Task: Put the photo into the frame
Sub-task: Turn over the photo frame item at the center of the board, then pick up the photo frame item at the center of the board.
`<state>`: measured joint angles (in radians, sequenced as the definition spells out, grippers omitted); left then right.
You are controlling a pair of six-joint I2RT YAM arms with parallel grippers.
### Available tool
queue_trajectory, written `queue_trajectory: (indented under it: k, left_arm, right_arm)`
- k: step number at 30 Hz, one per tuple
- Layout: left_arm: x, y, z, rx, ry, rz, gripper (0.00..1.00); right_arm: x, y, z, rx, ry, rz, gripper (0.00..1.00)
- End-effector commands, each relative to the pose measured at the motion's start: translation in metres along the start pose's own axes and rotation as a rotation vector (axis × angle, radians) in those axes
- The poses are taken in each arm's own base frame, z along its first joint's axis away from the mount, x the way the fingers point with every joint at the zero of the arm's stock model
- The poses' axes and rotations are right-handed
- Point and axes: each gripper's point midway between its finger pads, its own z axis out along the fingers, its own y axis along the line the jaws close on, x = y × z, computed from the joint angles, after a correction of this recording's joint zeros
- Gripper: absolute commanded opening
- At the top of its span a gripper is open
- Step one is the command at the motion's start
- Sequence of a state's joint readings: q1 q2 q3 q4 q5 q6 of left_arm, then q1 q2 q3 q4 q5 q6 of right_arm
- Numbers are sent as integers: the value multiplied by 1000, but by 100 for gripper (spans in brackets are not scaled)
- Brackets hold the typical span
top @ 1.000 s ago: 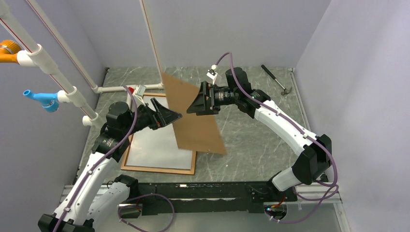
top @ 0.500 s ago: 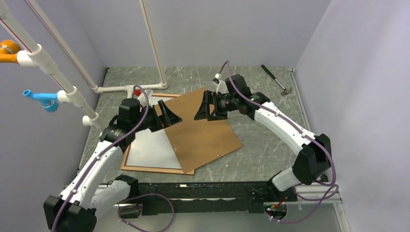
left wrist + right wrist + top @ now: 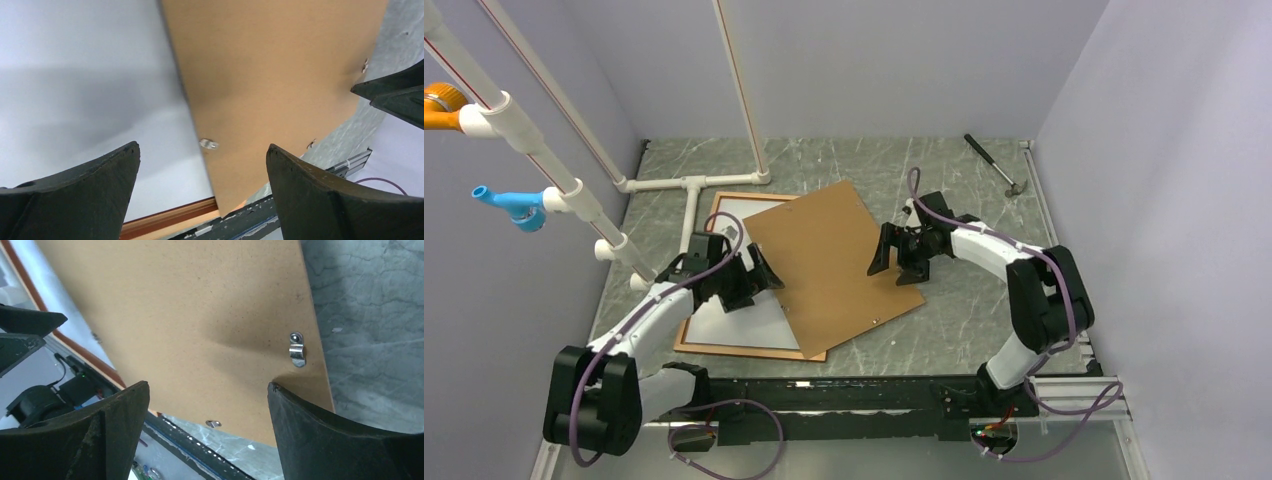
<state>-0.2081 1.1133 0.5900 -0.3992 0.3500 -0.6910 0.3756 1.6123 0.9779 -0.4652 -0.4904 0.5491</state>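
Frame (image 3: 734,351): your large, thin-railed, reddish-brown wooden picture frame lies flat on the grey marbled counter (image 3: 964,320), left of centre, in front of the left arm.
Photo (image 3: 724,322): the large rectangular print lies inside the frame's rails with its plain white back facing up. You see only its left part, because the rest is covered.
Backing panel (image 3: 829,255): the plain brown fibreboard sheet lies skewed. Its left part covers the photo and the frame's right side, and its right part rests on bare counter. Small metal clips (image 3: 297,349) sit near its edges.
Left pincer (image 3: 757,283): released, jaws spread wide, low over the white back at the panel's left edge. It grips nothing.
Right pincer (image 3: 892,265): released, jaws wide apart, just above the panel's right edge. You can see board and counter between the fingers, and nothing is held.
Elsewhere: a hammer (image 3: 994,165) lies at the far right corner, and white plastic pipes (image 3: 694,183) run along the far left.
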Motion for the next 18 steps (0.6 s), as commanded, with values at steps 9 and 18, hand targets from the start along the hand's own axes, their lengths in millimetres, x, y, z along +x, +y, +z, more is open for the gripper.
queue_trajectory:
  k: [9, 18]
  left_arm:
    - [-7, -7, 18, 279, -64, -18, 92]
    - [-17, -25, 19, 451, -175, -57, 81]
  right_arm:
    - [7, -34, 41, 40, 17, 13, 88]
    - [18, -41, 52, 20, 42, 39, 87]
